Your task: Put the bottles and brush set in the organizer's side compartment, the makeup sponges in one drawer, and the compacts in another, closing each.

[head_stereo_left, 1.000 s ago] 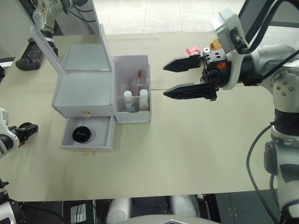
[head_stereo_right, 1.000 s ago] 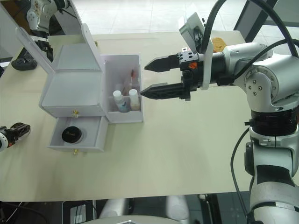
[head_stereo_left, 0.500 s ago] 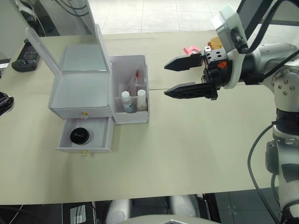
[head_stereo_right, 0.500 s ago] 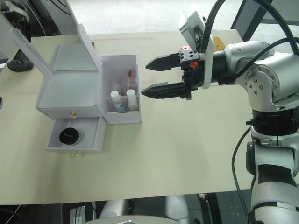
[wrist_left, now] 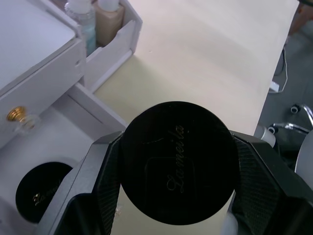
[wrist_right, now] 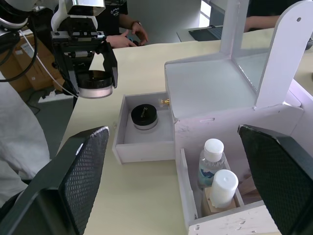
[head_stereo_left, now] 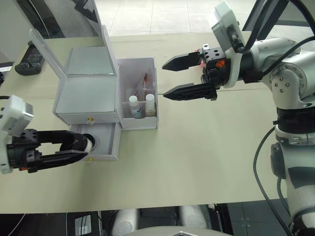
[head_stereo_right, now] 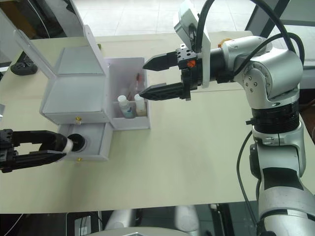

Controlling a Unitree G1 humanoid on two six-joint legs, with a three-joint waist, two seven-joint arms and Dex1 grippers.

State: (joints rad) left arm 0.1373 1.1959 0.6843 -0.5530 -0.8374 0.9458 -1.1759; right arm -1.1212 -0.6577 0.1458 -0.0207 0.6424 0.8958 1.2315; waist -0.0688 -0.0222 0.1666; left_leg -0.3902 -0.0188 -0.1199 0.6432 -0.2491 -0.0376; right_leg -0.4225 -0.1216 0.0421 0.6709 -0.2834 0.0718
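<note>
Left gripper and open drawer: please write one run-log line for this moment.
left gripper: shut on compact | open drawer: one compact inside | right gripper: open, near side compartment

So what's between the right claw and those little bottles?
Only the white side compartment's wall; the right claw hangs open beside the bottles, seen from the head views.

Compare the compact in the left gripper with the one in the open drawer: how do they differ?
The held compact is clamped between the left gripper's fingers, in the air; the drawer compact lies flat and free in the open drawer. Both are round, with black lids bearing gold script.
</note>
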